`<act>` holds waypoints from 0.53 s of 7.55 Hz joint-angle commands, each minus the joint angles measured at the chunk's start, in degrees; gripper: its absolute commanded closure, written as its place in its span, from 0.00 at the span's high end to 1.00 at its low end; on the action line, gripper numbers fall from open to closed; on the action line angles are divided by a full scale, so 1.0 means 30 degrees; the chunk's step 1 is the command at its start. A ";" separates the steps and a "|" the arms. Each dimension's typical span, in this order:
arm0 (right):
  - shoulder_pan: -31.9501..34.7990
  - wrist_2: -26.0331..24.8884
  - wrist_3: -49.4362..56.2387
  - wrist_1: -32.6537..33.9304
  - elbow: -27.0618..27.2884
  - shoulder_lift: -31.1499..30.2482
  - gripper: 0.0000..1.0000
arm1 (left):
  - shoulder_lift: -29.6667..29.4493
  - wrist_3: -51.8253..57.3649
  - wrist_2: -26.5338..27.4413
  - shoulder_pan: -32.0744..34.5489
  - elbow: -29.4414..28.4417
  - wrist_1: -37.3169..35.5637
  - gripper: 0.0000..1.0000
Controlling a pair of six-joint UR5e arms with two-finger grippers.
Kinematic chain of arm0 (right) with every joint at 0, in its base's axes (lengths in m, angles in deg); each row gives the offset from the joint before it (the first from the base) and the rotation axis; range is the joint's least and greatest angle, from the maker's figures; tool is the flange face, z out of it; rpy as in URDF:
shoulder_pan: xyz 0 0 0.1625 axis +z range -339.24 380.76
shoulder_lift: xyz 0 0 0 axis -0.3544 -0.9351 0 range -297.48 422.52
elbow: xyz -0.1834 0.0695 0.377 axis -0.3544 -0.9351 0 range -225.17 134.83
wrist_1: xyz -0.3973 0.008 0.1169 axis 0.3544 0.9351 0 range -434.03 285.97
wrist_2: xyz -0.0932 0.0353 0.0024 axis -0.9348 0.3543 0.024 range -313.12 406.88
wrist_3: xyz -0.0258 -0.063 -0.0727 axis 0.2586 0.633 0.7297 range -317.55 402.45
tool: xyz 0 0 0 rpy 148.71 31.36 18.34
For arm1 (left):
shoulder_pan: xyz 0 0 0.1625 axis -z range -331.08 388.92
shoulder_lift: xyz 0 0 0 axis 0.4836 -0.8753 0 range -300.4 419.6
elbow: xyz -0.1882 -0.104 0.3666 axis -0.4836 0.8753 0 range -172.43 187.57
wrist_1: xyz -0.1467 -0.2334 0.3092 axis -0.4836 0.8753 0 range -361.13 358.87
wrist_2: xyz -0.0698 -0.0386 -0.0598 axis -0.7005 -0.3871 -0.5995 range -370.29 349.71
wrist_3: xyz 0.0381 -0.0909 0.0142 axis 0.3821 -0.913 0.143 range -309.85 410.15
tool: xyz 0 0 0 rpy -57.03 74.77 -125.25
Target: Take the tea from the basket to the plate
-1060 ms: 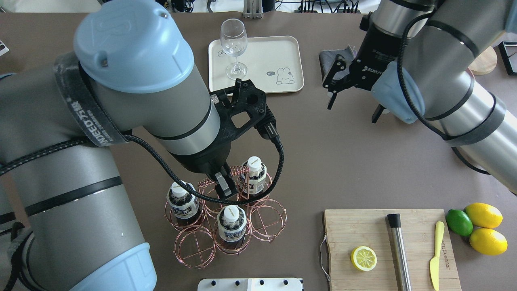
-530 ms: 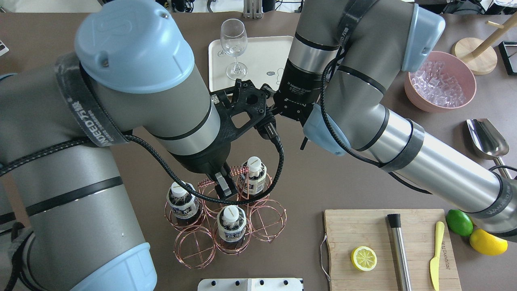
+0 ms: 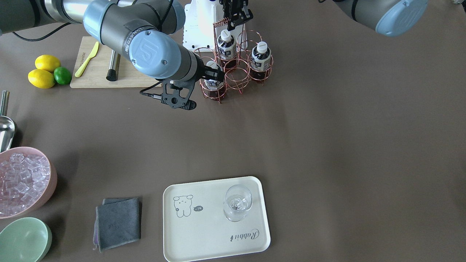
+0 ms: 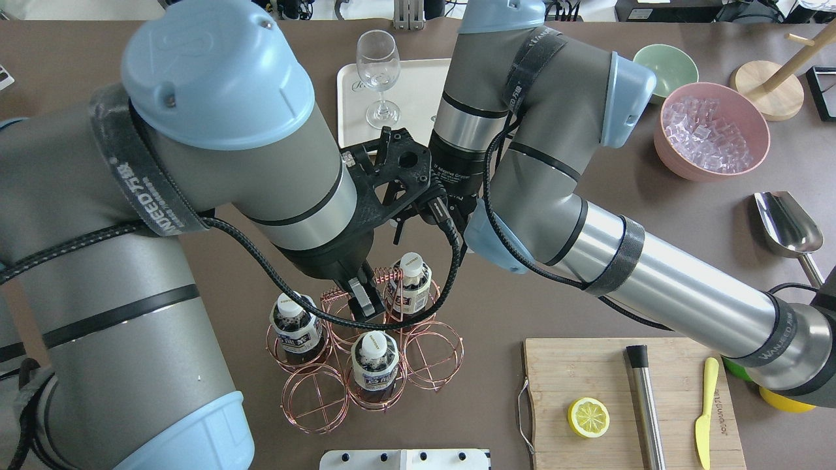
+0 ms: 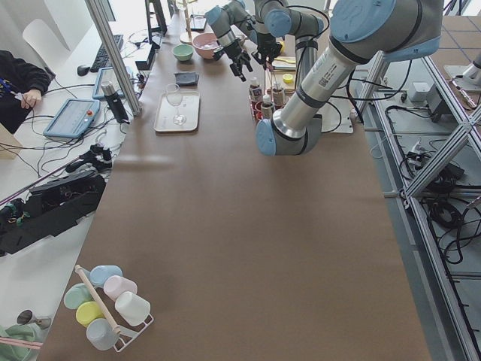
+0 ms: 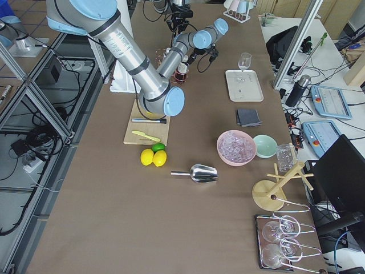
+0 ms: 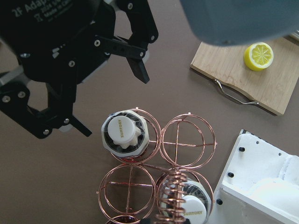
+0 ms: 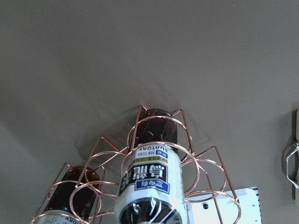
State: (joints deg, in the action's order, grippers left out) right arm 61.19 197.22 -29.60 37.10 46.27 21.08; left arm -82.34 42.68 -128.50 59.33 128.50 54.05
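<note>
At the left of the overhead view, the left hand (image 4: 362,300), black with grey pads, is clenched on the springy coiled handle (image 7: 170,198) of the rose-gold wire basket (image 4: 315,399). This is a rack of thin joined rings standing on the matte brown desk (image 3: 346,127). Three small clear plastic bottles of dark tea stand upright in its rings, each with a ribbed white cap and a white-and-blue label.

The tea bottle (image 7: 125,134) farthest from the robot sits in an outer ring, just beyond the fingertips of the right hand (image 7: 113,105). That hand is released, its angular black fingers spread wide. Whether a finger touches the bottle cannot be told. The left wrist's black camera bracket (image 4: 395,176) and braided cable (image 4: 450,261) crowd in just beside the right hand, above that bottle.

Across the desk, well apart from the basket, lies the cream rectangular plate (image 3: 214,233). It has rounded corners, a raised rim and a cartoon drawing. A clear stemmed wine glass (image 3: 237,202) stands on one end of it, and a folded grey cloth (image 3: 118,222) lies beside it.

To the right, a bamboo cutting board (image 4: 588,372) carries a lemon half (image 4: 588,418), a steel cylinder (image 4: 643,405) and a yellow knife (image 4: 705,418). Beyond it are a steel scoop (image 4: 787,225), a pink bowl of ice cubes (image 4: 712,130) and a pale green bowl (image 4: 663,65).
</note>
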 commanded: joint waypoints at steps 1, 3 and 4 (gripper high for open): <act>-0.0556 0.0482 -0.0008 -0.0099 0.0016 0.0043 0.87 | 0.0000 0.0000 0.0000 0.0000 0.0002 0.0005 0.00; -0.0558 0.0482 -0.0008 -0.0070 0.0045 0.0043 0.56 | 0.0000 0.0000 0.0000 0.0000 -0.0027 0.0034 0.00; -0.0500 0.0540 -0.0008 -0.0070 0.0075 0.0072 0.41 | 0.0000 0.0000 0.0000 0.0000 -0.0027 0.0005 0.00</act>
State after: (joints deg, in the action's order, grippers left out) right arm 59.56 198.64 -29.62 36.84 46.37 21.21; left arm -82.34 42.68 -128.51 59.33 128.47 54.11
